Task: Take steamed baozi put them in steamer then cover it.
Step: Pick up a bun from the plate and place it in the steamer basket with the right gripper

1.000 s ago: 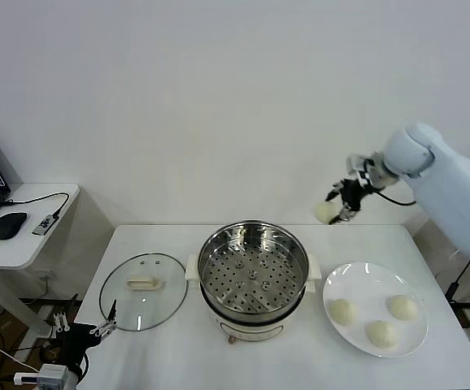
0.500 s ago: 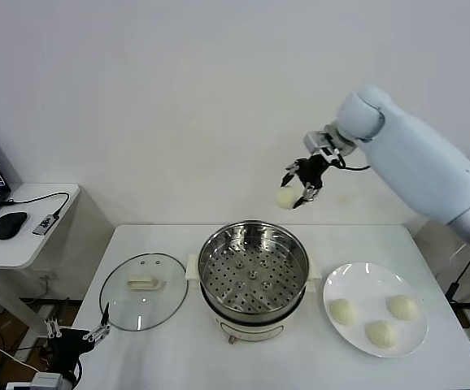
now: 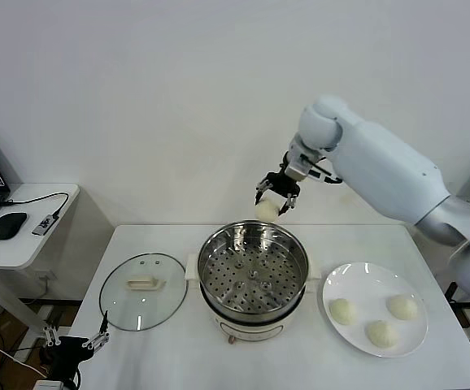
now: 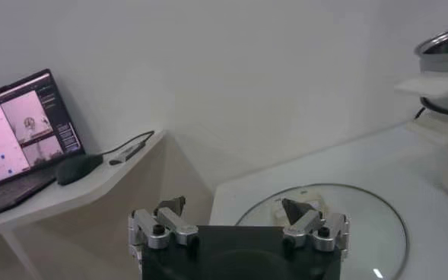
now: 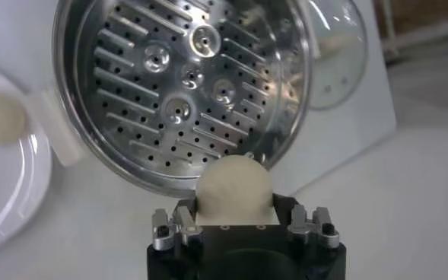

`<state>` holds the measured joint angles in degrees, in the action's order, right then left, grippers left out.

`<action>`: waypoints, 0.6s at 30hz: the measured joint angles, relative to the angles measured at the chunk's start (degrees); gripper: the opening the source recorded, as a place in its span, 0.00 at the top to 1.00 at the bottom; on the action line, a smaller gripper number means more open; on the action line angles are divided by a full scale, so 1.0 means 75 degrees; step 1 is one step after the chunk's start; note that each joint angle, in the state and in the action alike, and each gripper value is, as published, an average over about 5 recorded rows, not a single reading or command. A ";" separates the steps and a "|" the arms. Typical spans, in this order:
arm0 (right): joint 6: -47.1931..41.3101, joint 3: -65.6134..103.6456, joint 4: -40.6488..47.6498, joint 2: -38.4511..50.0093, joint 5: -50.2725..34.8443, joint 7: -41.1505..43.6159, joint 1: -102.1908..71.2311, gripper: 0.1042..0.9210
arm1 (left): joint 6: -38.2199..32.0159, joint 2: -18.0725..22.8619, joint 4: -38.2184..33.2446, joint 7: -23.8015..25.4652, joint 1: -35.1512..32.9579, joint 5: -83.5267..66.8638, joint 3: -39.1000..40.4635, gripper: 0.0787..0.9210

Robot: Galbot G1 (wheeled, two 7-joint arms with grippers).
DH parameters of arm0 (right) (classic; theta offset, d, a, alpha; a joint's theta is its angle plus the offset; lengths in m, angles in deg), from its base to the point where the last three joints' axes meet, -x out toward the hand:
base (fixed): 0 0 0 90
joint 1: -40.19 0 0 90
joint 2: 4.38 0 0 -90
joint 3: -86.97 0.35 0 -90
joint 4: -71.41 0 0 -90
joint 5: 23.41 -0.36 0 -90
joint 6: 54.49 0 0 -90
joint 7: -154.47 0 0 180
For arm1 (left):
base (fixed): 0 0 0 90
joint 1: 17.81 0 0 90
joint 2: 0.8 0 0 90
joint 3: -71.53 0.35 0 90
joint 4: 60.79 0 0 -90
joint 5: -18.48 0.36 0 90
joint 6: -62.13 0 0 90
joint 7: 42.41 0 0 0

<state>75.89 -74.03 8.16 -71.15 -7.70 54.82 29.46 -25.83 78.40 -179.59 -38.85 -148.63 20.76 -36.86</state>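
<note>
Right claw [image 3: 272, 196] carried a baozi [image 3: 267, 210] over the empty steamer [image 3: 254, 272].

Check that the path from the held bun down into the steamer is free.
Nothing visible blocks it. The right gripper holds the bun above the far rim of the steamer, whose perforated tray is bare. The lid lies on the table to the steamer's left, off the pot.

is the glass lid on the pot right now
No, the lid lies flat on the table beside the open pot.
</note>
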 measured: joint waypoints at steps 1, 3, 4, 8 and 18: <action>0.0082 -0.0019 0.0013 -0.0054 0.0094 -0.0024 -0.0024 0.36 | 0.0001 0.0002 -0.0002 -0.0001 -0.0010 0.0007 0.0004 0.12; 0.0223 -0.0038 0.0044 -0.0165 0.0288 -0.0074 -0.0072 0.36 | 0.0007 -0.0004 -0.0012 -0.0001 -0.0036 0.0025 0.0020 0.12; 0.0285 -0.0040 0.0061 -0.0221 0.0388 -0.0097 -0.0097 0.36 | 0.0011 -0.0009 -0.0016 -0.0001 -0.0047 0.0037 0.0029 0.12; 0.0480 -0.0016 0.0109 -0.0423 0.0744 -0.0174 -0.0220 0.37 | 0.0025 -0.0006 -0.0026 0.0011 -0.0062 0.0069 0.0037 0.12; 0.0751 0.0016 0.0087 -0.0685 0.1113 -0.0242 -0.0571 0.36 | 0.0032 -0.0013 0.0000 0.0031 -0.0109 0.0040 0.0007 0.12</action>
<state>81.52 -73.91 8.81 -76.28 0.64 53.00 25.17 -25.59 78.30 -179.59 -38.61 -149.44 21.06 -36.80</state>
